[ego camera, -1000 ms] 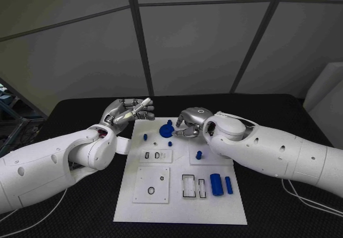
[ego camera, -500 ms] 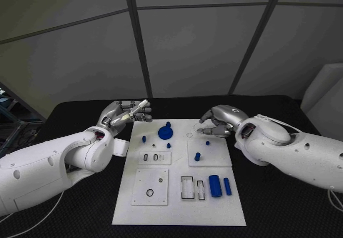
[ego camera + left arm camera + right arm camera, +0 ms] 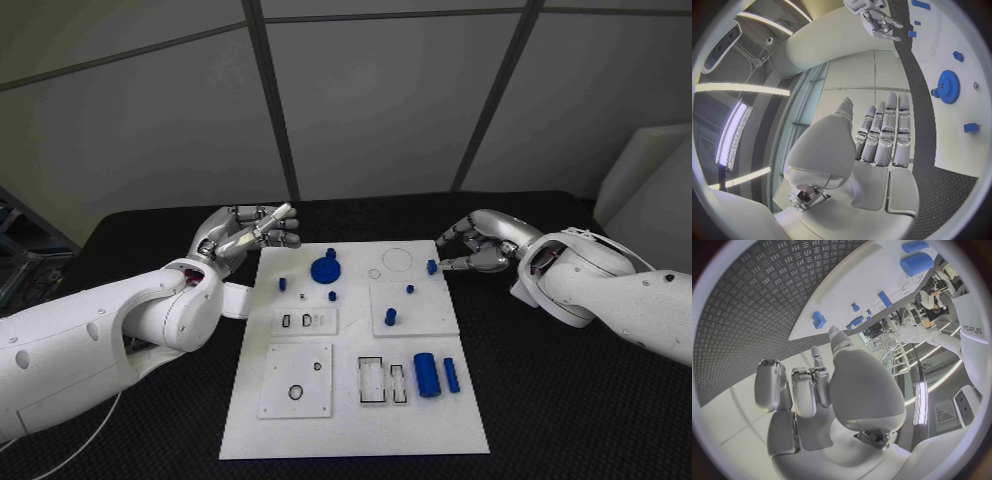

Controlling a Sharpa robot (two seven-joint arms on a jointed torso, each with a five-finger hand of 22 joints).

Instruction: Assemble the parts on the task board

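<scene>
My right hand (image 3: 483, 243) hovers off the board's (image 3: 433, 400) far right corner, fingers curled loosely, holding nothing. The nearest part is a small blue peg (image 3: 431, 266) at the board's far right edge, just beside my fingertips, toward the board's centre from them. My left hand (image 3: 248, 232) is raised off the far left corner, fingers straight and pressed together, empty. The gear (image 3: 326, 268) lies nearer that hand, on the far left of the board. The cylinder (image 3: 427, 374) and slim bar (image 3: 451, 375) lie near me, long axes running away from me. Judgement: right hand takes the peg.
</scene>
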